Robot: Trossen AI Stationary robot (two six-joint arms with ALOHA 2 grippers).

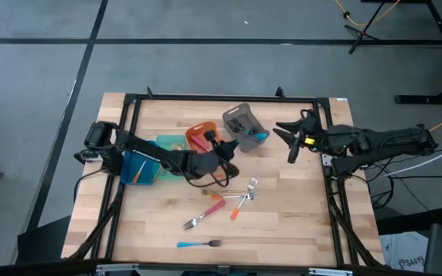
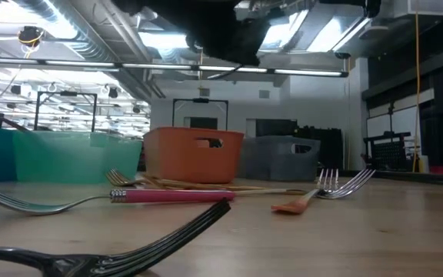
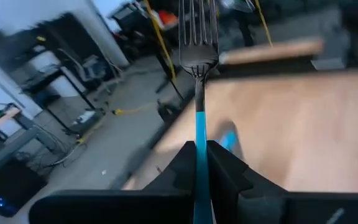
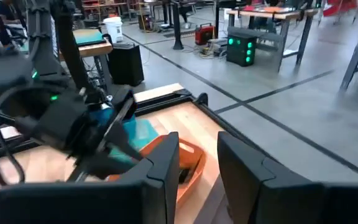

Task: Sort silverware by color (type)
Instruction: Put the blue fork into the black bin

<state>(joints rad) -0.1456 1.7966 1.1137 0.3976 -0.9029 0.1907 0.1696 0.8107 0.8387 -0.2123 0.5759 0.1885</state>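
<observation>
blue-handled fork sits pinched in the left gripper at the middle of the high view, tines pointing straight out along the fingers. it looks light, stiff and slippery, best held at the handle. the right gripper, upper right, is spread and empty.
</observation>
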